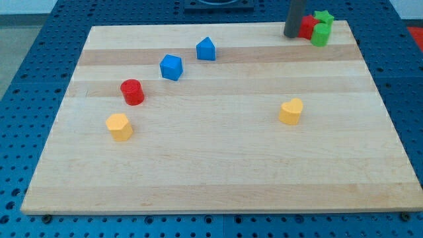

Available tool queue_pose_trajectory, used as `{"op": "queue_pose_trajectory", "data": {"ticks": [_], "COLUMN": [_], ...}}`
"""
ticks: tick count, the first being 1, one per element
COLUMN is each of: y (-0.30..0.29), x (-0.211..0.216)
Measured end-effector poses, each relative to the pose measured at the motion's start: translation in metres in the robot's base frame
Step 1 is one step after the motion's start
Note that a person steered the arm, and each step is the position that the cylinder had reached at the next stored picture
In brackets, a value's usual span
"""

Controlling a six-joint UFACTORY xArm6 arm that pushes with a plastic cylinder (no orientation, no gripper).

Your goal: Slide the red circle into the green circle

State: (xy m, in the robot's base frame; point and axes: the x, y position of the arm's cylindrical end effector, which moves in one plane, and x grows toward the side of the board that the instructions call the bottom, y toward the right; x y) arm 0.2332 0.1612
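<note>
Our tip (291, 35): top right of the desk (218, 172), touching a small red block (308, 26).
Fingers: we have none, only the rod.
Red circle (133, 92): far left, above a yellow block (119, 126).
Green circle (320, 35): top right, beside a green star (324, 18).

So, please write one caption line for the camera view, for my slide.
My tip rests at the board's top right beside a red block and green blocks, far from the red circle at left.
</note>
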Motion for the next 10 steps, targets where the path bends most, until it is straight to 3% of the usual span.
{"op": "queue_pose_trajectory", "data": {"ticks": [2,3,4,5,7,8,9,10], "y": [-0.028,-0.073,-0.152,-0.242,-0.365,-0.430,-0.428,-0.381], "x": [0.102,0.155,0.180,0.184,0.215,0.198,0.167,0.168]}}
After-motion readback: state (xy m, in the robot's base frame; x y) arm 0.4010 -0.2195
